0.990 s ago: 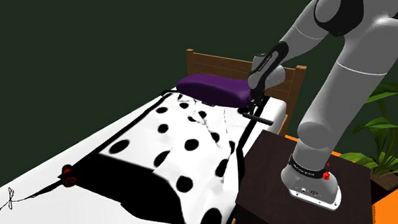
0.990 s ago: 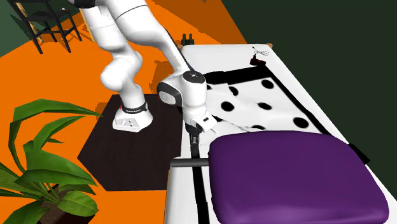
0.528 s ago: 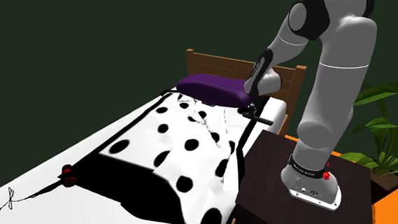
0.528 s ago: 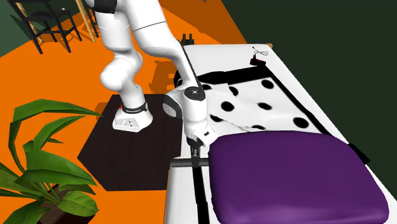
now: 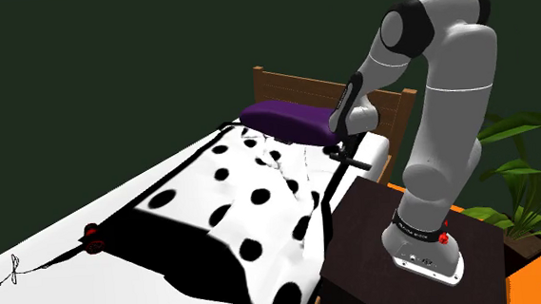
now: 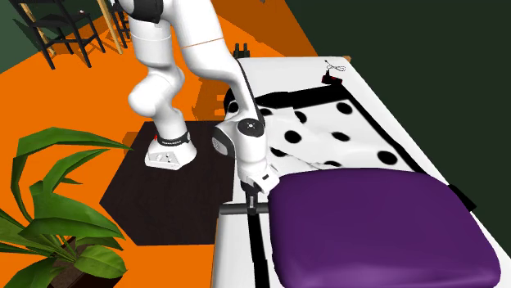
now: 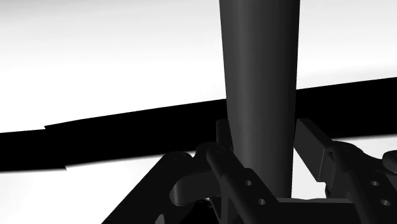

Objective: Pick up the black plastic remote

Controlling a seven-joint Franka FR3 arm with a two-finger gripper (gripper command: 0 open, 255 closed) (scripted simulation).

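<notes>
Two black fingers [image 7: 315,149] flank the black remote [image 7: 259,83] in the wrist view. They are at its long sides with a gap to see on the right, so the gripper is around it but not yet clasping it. Beneath lies a white sheet crossed by a black stripe.

The shoulder view adds the setting. The gripper [image 5: 338,148] is down at the near corner of the purple pillow [image 5: 291,119]. The remote lies flat on the bed [image 5: 167,204] between pillow and mattress edge, not far from the wooden headboard [image 5: 279,82]. The dark stand [image 5: 378,236] sits close beside that edge, and there is free room above.

The second exterior view shows how the remote lies. It runs crosswise, one end reaching the bed's edge above the orange floor [image 6: 74,98], the other at the pillow's side. The pillow crowds the gripper on one side.
</notes>
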